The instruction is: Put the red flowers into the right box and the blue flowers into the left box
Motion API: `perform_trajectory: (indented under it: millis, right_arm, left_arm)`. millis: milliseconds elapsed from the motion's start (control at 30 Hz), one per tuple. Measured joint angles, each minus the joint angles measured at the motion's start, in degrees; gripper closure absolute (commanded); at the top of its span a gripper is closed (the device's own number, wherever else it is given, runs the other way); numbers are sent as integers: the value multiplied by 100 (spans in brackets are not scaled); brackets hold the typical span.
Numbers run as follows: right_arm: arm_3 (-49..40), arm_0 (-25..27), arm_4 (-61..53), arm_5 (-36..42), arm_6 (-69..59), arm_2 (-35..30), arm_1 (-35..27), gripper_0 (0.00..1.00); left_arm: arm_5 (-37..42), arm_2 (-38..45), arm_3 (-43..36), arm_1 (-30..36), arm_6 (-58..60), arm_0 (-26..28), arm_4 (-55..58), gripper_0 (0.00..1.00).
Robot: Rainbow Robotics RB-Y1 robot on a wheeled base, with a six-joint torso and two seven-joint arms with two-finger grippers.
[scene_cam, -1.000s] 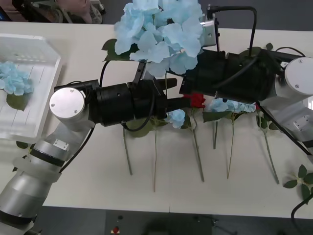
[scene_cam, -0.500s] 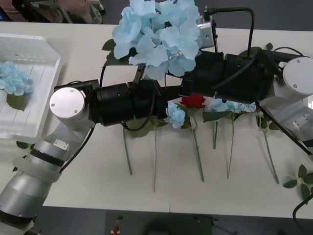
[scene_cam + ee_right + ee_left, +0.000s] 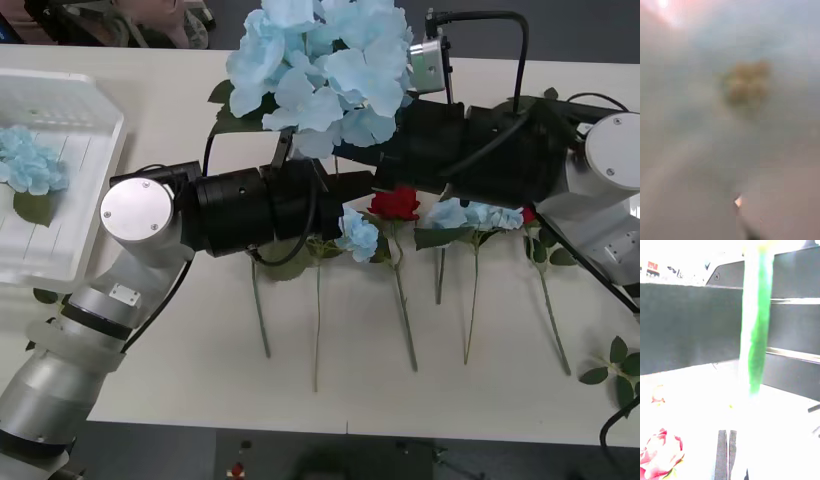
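At far centre, a blue flower (image 3: 320, 70) is held about as high as before, near the right gripper (image 3: 382, 170), whose grip cannot be told, nor whether it is carrying the flower. The left gripper (image 3: 727, 454) is pressed together on the blue flower's stem. A red flower (image 3: 395, 203) is uncovered. Transfer to the left box (image 3: 95, 190) is judged pending.

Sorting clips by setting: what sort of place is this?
Probably a robot lab workbench, not a flower shop: a plain white table, fake blue flowers and a red rose laid out, a white basket.
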Motion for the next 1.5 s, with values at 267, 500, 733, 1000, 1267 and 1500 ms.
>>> perform_trajectory:
  millis: [267,500,733,1000,1267,1500]
  right_arm:
    - [-3,-5,-73,89,-29,-10,-51,0]
    - [397,-77,-561,931,-261,-9,-520,0]
    - [1096,-299,-538,1695,-2425,-4,-1354,0]
    - [423,-304,2081,2184,-5736,-4,-2383,0]
    - [191,-371,4818,3380,-7405,-5,-2227,0]
    - [733,-397,6937,3633,-7388,-4,-1672,0]
  left_arm:
    - [-1,-10,0,521,0,-1,800,100]
    - [-145,-134,0,2223,0,0,1939,100]
    - [-143,-8,50,4540,9,279,2288,100]
    - [150,757,852,5967,26,902,1719,100]
    - [-408,636,1982,6129,166,894,809,100]
    - [-1028,579,2283,5737,166,888,-232,100]
